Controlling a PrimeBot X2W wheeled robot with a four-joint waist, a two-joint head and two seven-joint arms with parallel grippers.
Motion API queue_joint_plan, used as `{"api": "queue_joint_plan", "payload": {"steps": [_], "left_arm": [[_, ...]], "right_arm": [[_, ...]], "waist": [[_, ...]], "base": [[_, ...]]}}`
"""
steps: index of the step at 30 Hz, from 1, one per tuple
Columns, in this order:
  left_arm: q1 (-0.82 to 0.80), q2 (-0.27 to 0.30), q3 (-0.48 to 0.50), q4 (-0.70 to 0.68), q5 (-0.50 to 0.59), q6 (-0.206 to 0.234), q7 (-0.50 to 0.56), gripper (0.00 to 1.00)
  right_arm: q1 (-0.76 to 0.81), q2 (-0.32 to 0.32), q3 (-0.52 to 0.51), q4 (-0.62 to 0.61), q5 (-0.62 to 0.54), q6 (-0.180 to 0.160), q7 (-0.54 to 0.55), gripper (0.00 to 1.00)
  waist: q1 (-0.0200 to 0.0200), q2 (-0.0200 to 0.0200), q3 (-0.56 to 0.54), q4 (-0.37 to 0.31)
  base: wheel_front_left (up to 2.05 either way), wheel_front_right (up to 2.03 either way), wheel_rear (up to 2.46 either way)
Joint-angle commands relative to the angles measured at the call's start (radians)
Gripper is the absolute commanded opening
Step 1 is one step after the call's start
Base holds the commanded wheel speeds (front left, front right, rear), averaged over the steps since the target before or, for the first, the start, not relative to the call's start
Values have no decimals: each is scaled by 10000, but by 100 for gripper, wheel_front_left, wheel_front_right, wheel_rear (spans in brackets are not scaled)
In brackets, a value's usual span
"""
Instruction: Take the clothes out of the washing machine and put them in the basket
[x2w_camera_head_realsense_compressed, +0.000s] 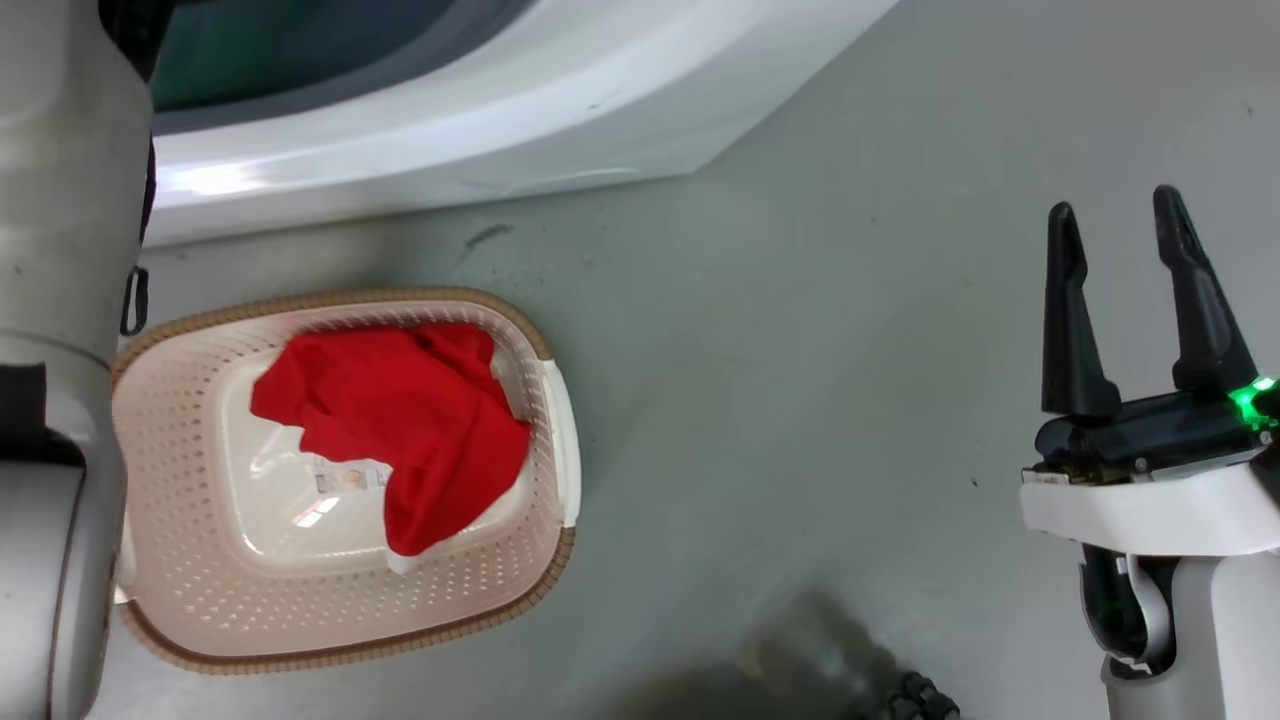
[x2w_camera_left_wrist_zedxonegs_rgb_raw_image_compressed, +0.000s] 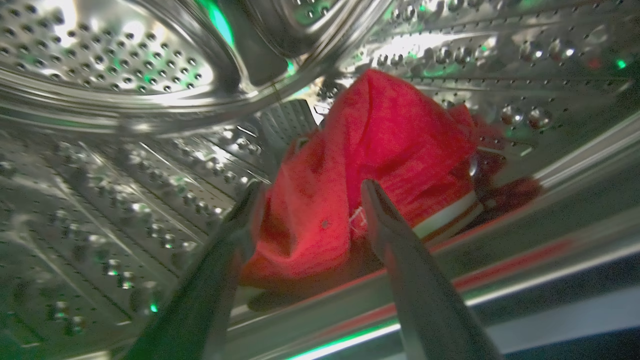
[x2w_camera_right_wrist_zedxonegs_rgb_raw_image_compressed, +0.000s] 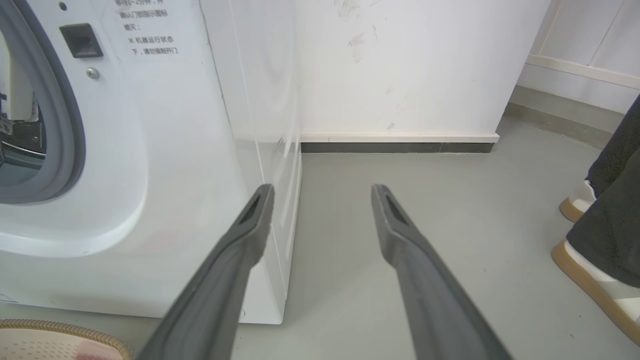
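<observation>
The left gripper is spread at 1 bright red, white-trimmed garment in the perforated steel drum for grasping; the right gripper is parked open.

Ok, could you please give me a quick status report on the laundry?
Left gripper open in the drum, straddling the red jersey. Right gripper open above the floor. One red garment in the basket. Nothing blocking the jersey.

The drum is shiny perforated metal, the garment soft red cloth. The basket is matt plastic, the washing machine glossy white.
</observation>
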Motion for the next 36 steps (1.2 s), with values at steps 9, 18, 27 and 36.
{"api": "queue_joint_plan", "payload": {"steps": [9, 18, 27, 36], "left_arm": [[-1528, 382, -1340, 121, -1743, -6, 2523, 100], [-2014, 817, -2218, 40, -2578, -7, 3356, 100], [-2149, 1068, -2586, 206, -3010, -6, 2744, 0], [-2264, 1026, -2858, 360, -3344, -7, 1835, 0]], "right_arm": [[-416, 19, 22, -207, 312, -7, -20, 100], [-523, 21, -2, -278, 410, -7, -19, 100], [-618, 21, 30, -290, 428, -7, -20, 100], [-662, 21, -11, -218, 330, -7, -20, 100]], "waist": [[-2, 0, 1135, -454], [-2, 0, 1582, -538], [-2, 0, 1702, -558], [-2, 0, 1585, -473]], "base": [[0, 0, 0], [0, 0, 0], [0, 0, 0], [0, 0, 0]]}}
